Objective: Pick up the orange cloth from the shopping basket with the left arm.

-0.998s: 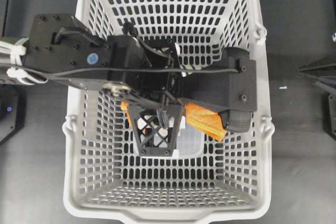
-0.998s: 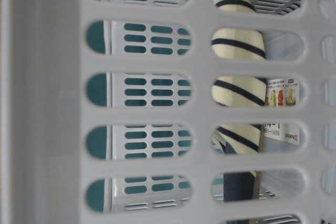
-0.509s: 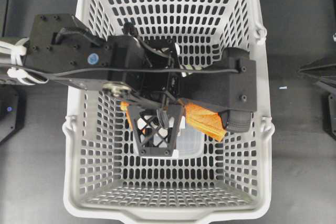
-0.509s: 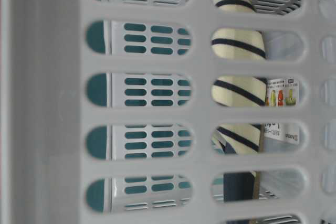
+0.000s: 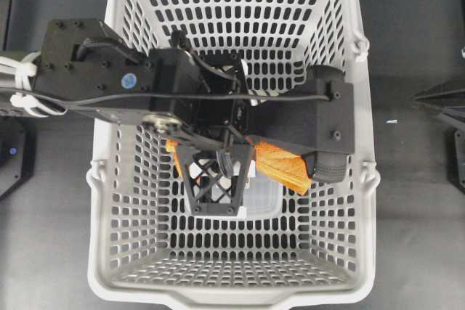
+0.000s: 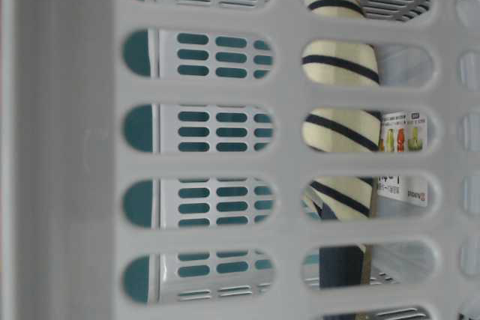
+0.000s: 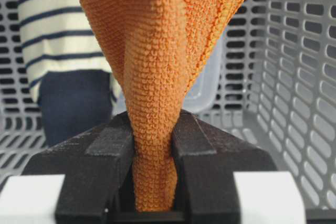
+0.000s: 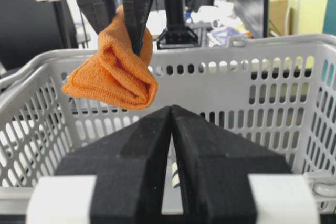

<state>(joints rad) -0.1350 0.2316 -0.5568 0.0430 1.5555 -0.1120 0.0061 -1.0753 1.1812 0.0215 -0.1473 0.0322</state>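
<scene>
Orange terry cloth (image 7: 152, 77) bunched in left pincer (image 7: 152, 182), slotted grey basket (image 5: 349, 201)

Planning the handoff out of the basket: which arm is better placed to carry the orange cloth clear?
Left. Its claw is shut on the orange cloth, hanging above the shopping basket rim; the right claw is shut, empty, outside.

1. Left arm (image 5: 102, 70): matte black flat plates w/ small screws, round blue sticker on top.
2. Thin black cable along it; white cable ties at far left.
3. Left gripper (image 5: 243, 152): black, one lattice-patterned bracket (image 5: 216, 179), wide black end block.
4. Right gripper (image 8: 171, 129): black wedge fingers, white blocks at base.
5. Right arm (image 5: 445, 107): black, prob. same build, mostly cut off.
</scene>
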